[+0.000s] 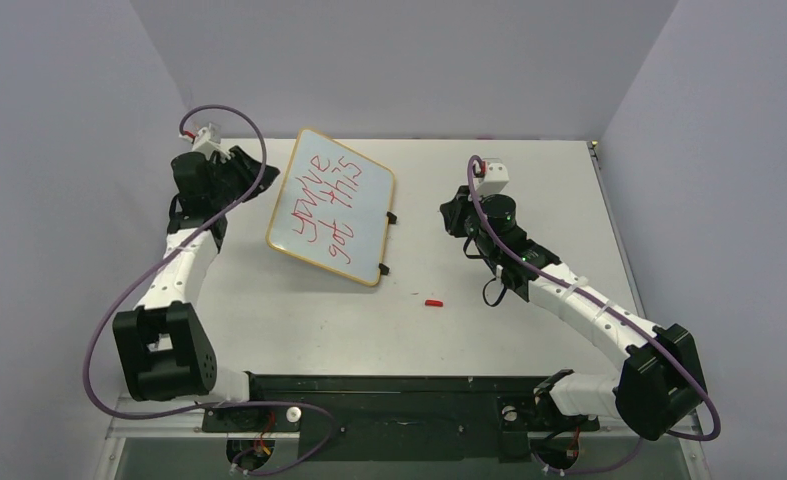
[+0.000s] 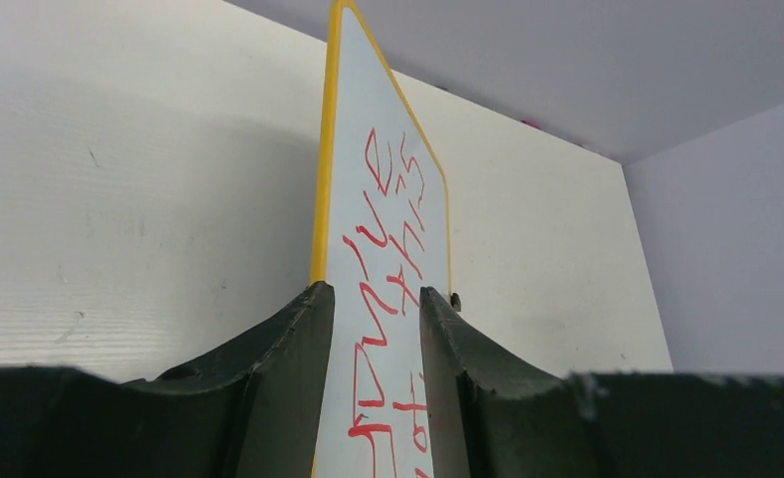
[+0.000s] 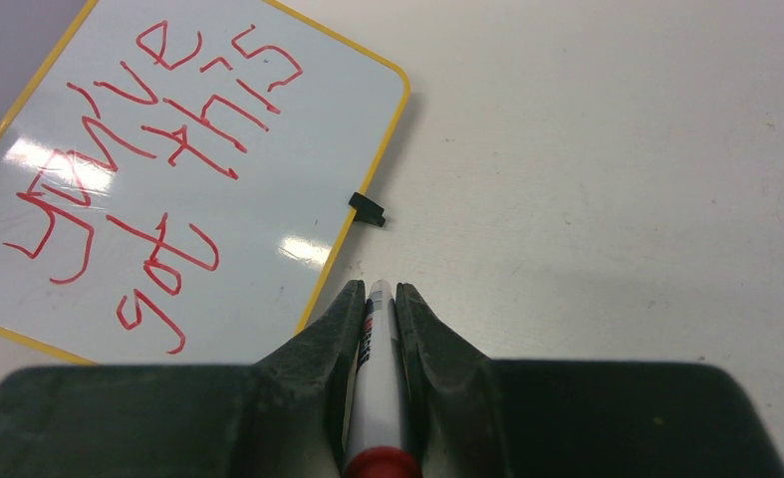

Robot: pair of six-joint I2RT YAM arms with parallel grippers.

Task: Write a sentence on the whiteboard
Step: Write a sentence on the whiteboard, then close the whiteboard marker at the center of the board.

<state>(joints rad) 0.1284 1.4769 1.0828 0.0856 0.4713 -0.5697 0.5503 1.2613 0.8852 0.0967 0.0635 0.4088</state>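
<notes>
The whiteboard (image 1: pixel 374 230) sits askew on the counter (image 1: pixel 299 320), nearer the left arm; the sentence (image 1: pixel 327 205) runs across it in red, two lines; the left fingers (image 2: pixel 298 339) stand spread, in the air just left of the board; the right fingers (image 3: pixel 338 319) pinch a marker (image 3: pixel 376 378); a small red cap (image 1: pixel 433 302) lies near the board.

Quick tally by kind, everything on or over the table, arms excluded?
whiteboard: 1
marker: 1
small red piece: 1
black clips on the board's edge: 2
Total: 5
</notes>
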